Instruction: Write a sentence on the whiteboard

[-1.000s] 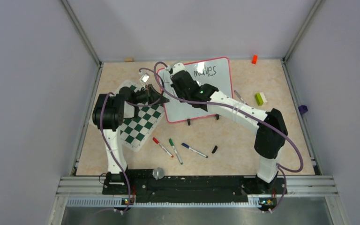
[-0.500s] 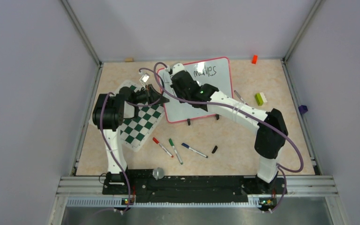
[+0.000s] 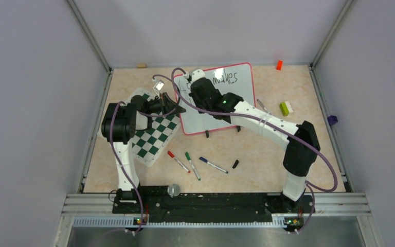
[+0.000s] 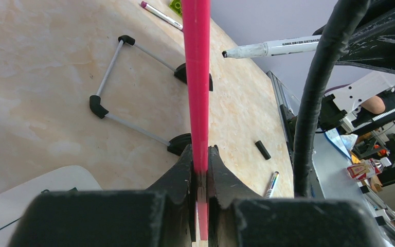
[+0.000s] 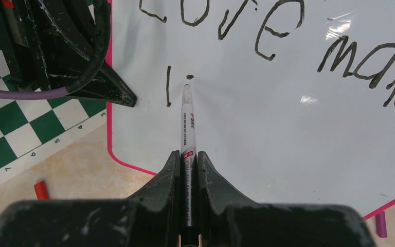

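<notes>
Bright, even light; glare streaks on the whiteboard [image 5: 267, 118] (close foreground blurred).

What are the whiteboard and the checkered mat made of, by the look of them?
The whiteboard: likely a glossy coated surface, since lamp glare reflects off it, with a red plastic-looking frame. The checkered mat: seemingly a thin printed sheet, matte; vinyl or paper, I cannot tell.

The whiteboard [image 5: 267, 154] looks glossy and smooth.

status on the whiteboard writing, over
Left gripper shut on whiteboard frame. Right gripper shut on marker, tip at second line. Sentence unfinished. Nothing in the marker's path.
</notes>
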